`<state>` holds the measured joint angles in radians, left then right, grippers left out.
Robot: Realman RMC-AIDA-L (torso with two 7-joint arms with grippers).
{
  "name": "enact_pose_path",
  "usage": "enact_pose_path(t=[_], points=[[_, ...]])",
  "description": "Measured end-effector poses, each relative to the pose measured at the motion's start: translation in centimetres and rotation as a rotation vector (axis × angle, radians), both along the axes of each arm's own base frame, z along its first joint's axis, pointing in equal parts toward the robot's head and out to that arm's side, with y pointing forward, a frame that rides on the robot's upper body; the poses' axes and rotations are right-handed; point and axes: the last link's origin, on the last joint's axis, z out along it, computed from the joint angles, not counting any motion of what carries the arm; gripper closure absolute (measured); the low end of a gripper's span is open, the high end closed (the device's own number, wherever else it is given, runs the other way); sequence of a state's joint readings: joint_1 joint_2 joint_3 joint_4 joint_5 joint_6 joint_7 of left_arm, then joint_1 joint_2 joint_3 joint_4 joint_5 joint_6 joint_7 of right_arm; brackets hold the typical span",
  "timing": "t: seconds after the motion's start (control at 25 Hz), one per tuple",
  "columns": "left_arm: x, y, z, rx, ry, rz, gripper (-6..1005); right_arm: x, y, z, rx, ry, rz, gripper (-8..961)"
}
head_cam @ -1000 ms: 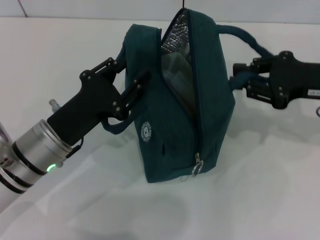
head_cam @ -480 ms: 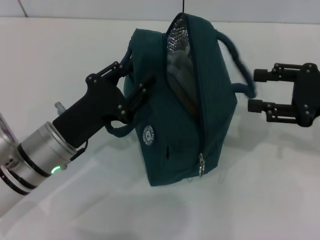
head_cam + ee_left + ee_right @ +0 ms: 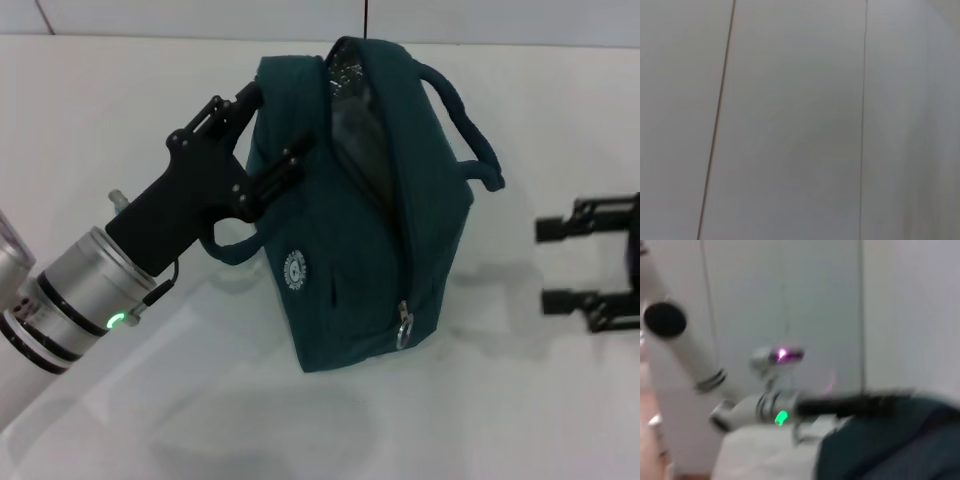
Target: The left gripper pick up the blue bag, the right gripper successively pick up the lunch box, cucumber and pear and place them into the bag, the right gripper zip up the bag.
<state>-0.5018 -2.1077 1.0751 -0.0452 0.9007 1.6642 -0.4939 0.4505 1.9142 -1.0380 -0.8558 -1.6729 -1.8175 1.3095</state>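
The blue bag (image 3: 360, 210) stands in the middle of the head view, on the white surface (image 3: 120, 110). It leans a little, and its top is open near the upper middle, where shiny silver lining shows. The zip runs down its front to a ring pull (image 3: 402, 326) low on the bag.

The left hand (image 3: 262, 135) is pressed against the bag's left side, near the top. Its two black fingers are closed on the bag's cloth there, and one cord handle loops out just below them. Its arm comes up from the lower left corner, slanting toward the bag, with a small green light (image 3: 116, 321) on the silver part.

The right hand (image 3: 552, 262) is at the right edge of the frame, well apart from the bag. Its two fingers point left toward the bag, one above the other, spread wide with nothing between them. The bag's other handle (image 3: 470, 130) sticks out toward it.

In the right wrist view the bag (image 3: 890, 445) fills the lower right, and the left arm shows behind it.
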Motion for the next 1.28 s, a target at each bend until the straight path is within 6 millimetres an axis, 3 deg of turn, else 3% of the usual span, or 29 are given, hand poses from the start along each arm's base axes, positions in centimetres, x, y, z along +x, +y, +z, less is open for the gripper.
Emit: enact_pose_path(t=[0.2, 0.4, 0.88, 1.28], points=[[-0.1, 0.6, 0.0, 0.006, 0.016, 0.021, 269, 0.5, 0.1, -5.1, -0.068, -0.051, -0.096, 308], [-0.1, 1.2, -0.2, 0.003, 0.034, 0.039, 250, -0.3, 0.6, -8.2, -0.112, -0.070, -0.125, 311], [0.1, 1.0, -0.3, -0.007, 0.036, 0.014, 258, -1.6, 0.9, -10.6, -0.209, -0.109, -0.117, 317], [0.3, 1.0, -0.5, -0.021, 0.043, -0.001, 259, -2.2, 1.0, -11.3, -0.241, -0.163, -0.096, 317]])
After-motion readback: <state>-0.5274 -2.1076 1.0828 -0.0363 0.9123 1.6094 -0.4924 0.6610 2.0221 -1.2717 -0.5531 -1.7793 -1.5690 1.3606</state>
